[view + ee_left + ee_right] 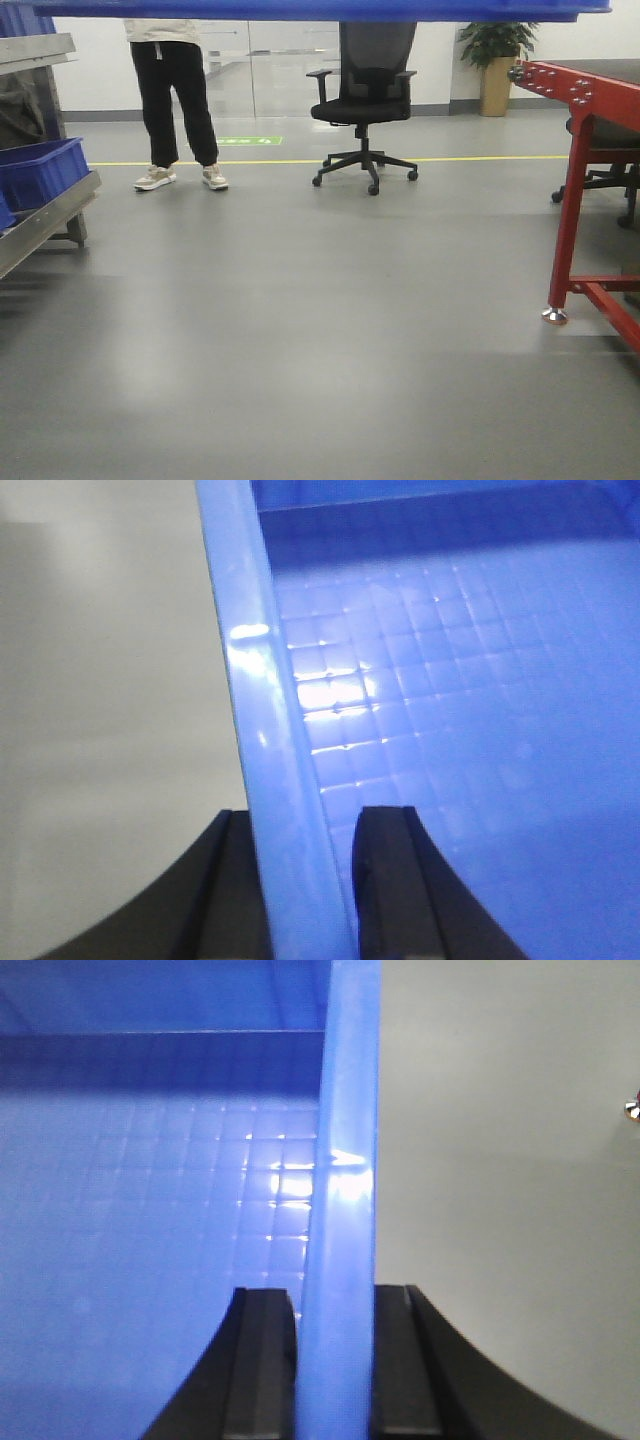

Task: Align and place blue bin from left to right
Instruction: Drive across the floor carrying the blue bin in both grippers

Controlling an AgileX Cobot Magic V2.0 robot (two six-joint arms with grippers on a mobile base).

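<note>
The blue bin hangs in the air, and only its underside shows as a blue band along the top edge of the front view. In the left wrist view my left gripper is shut on the bin's left rim, one black finger outside the wall and one inside over the gridded floor. My right gripper is shut on the bin's right rim in the same way. Grey floor lies below both rims. The bin's outer walls are hidden.
A metal rack with darker blue bins stands at the left. A red roller-conveyor frame stands at the right. Ahead, a person and a black office chair stand on the near side of a yellow floor line.
</note>
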